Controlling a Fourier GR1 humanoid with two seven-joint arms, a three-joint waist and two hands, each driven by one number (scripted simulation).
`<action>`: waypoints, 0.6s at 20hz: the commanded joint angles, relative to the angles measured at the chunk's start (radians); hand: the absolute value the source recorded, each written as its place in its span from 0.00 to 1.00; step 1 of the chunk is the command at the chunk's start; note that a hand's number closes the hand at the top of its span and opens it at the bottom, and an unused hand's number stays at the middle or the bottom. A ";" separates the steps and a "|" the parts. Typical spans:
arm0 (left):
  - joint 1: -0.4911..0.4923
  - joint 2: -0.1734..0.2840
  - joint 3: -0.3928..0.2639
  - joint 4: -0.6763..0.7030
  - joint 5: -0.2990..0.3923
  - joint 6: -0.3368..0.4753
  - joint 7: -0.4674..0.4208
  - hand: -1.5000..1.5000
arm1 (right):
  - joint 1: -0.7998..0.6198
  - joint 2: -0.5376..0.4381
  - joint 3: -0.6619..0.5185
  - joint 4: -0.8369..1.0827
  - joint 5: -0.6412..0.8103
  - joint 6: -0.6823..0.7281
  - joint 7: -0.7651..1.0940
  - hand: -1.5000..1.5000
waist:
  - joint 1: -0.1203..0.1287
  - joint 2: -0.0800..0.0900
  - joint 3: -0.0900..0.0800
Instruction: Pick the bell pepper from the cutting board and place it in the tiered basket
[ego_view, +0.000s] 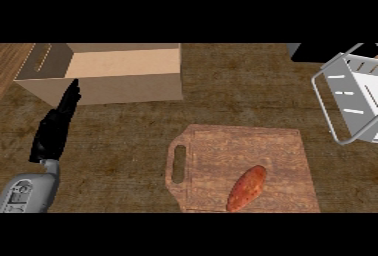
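The orange-red bell pepper (247, 188) (long and tapered) lay on the wooden cutting board (244, 145), untouched. The left hand (55, 125) rested at the left, fingers straight and released, beside a cardboard box (125, 75). The tiered basket (351, 95) stood far right on the bench (236, 85).

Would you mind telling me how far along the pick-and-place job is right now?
Nothing looks done: the orange-red vegetable lies on the cutting board. Nothing is in hand; the left hand rests open at left, the right is unseen. Picking it and placing it in the tiered basket remain.
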 joint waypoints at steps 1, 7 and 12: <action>0.044 0.019 0.015 -0.051 0.022 -0.032 -0.003 0.50 | -0.029 0.002 0.002 0.151 -0.001 0.049 -0.104 1.00 | 0.010 0.004 0.008; 0.005 -0.007 0.003 0.023 -0.018 0.004 -0.027 0.50 | -0.052 0.077 -0.061 0.290 -0.076 0.125 -0.019 1.00 | 0.003 0.012 0.008; -0.018 0.003 0.021 -0.020 -0.001 -0.011 0.029 0.50 | -0.063 0.055 -0.053 0.389 -0.042 0.107 -0.111 0.00 | 0.010 0.010 0.009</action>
